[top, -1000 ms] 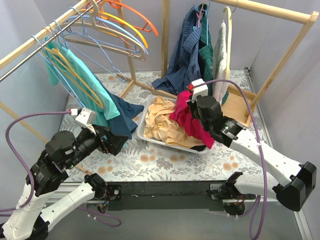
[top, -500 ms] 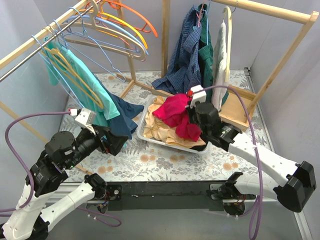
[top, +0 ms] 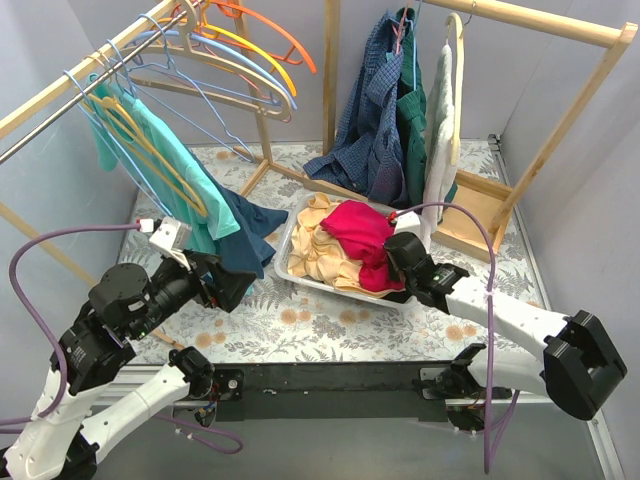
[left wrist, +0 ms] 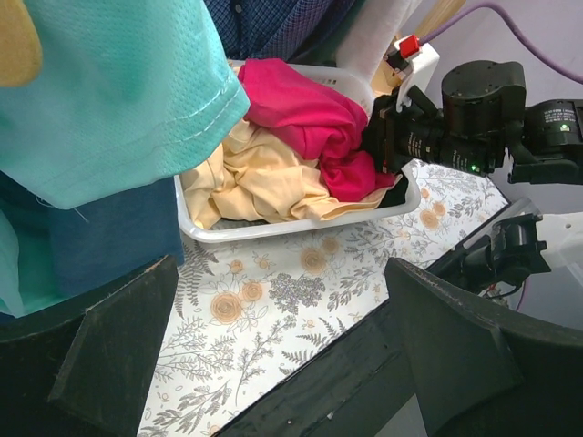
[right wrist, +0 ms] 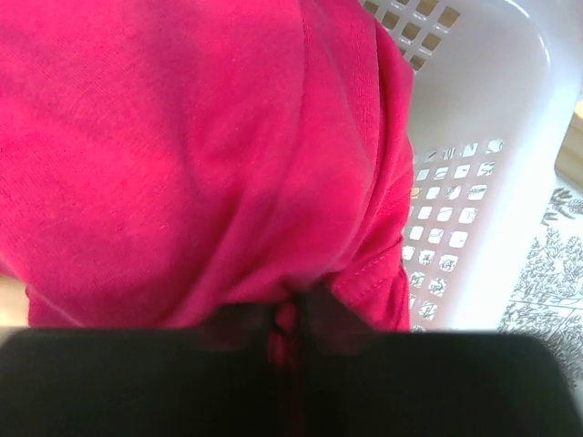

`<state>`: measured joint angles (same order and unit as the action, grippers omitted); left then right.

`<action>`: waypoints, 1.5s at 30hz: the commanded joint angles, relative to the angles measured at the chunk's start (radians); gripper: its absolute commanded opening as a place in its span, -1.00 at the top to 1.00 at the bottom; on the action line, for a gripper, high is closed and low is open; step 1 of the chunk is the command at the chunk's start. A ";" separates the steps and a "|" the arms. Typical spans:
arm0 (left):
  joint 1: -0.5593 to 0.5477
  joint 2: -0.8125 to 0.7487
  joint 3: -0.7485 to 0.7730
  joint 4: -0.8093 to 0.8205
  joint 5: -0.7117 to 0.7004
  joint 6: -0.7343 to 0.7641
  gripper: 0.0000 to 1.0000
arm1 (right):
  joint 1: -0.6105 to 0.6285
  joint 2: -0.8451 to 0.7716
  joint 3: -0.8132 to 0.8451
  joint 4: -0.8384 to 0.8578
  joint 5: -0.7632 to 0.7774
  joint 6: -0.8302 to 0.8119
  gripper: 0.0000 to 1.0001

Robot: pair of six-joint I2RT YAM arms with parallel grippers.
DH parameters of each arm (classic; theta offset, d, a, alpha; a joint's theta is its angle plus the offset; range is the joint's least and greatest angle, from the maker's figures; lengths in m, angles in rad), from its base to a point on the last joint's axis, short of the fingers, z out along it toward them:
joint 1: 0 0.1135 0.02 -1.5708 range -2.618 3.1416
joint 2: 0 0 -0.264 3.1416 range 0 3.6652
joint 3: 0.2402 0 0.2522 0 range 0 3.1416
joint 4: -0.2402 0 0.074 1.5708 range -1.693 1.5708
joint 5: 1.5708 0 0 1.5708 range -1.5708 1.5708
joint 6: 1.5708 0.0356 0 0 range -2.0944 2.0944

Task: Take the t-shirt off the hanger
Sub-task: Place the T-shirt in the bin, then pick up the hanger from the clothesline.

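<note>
Folds of a crimson knit t-shirt (top: 358,232) lie heaped in the right half of a white plastic lattice-walled basket (top: 283,262), off any hanger, bunched into a rounded mound with one stitched hem curling down the side nearest the basket's wall. Its cloth rests on and against a crumpled pale yellow garment (top: 318,252) that fills the basket's left half. The right gripper (top: 390,268) reaches in low from the near right corner of the basket, its jaws opening to let go of a pinch of the crimson fabric; in the right wrist view the cloth gathers into a tight crease between the dark fingers, and the red fills almost the whole picture. The left gripper (left wrist: 287,341) hangs well apart from the basket, over the floral-printed tablecloth (top: 330,322), its two black fingers (left wrist: 118,350) spread wide with nothing between them. Just beside it a teal mesh t-shirt (top: 188,178) hangs from a yellow plastic hanger (top: 150,150) on the wooden rail.
</note>
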<state>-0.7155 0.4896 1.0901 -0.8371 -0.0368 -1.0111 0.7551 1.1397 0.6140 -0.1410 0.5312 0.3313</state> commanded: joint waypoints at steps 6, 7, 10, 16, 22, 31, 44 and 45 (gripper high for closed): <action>0.002 0.026 0.164 -0.079 -0.002 0.014 -0.96 | 0.000 -0.119 0.234 -0.258 -0.027 0.035 -0.38; 0.002 0.027 0.178 -0.085 -0.003 0.016 -0.96 | 0.000 -0.132 0.272 -0.272 -0.031 0.019 -0.42; 0.002 0.037 0.237 -0.117 -0.028 0.022 -0.96 | 0.000 -0.193 0.334 -0.305 -0.068 -0.018 -0.47; 0.002 0.064 0.355 -0.134 -0.104 0.020 -0.96 | 0.000 -0.226 0.404 -0.200 -0.218 -0.131 -0.53; 0.002 0.067 0.396 -0.082 -0.243 0.008 -0.96 | 0.021 -0.059 0.590 -0.102 -0.448 -0.219 -0.42; 0.002 0.047 0.395 -0.086 -0.465 -0.075 -0.96 | 0.154 0.175 0.854 0.018 -0.545 -0.316 -0.39; 0.002 0.339 0.659 0.056 -0.591 -0.017 -0.76 | 0.291 0.206 0.656 0.066 -0.441 -0.190 -0.31; 0.002 0.362 0.675 0.064 -0.598 -0.018 -0.71 | 0.299 0.204 0.649 0.064 -0.432 -0.186 -0.30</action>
<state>-0.7155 0.7822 1.7176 -0.8497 -0.5873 -1.0485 1.0286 1.3548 1.2903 -0.1234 0.0547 0.0959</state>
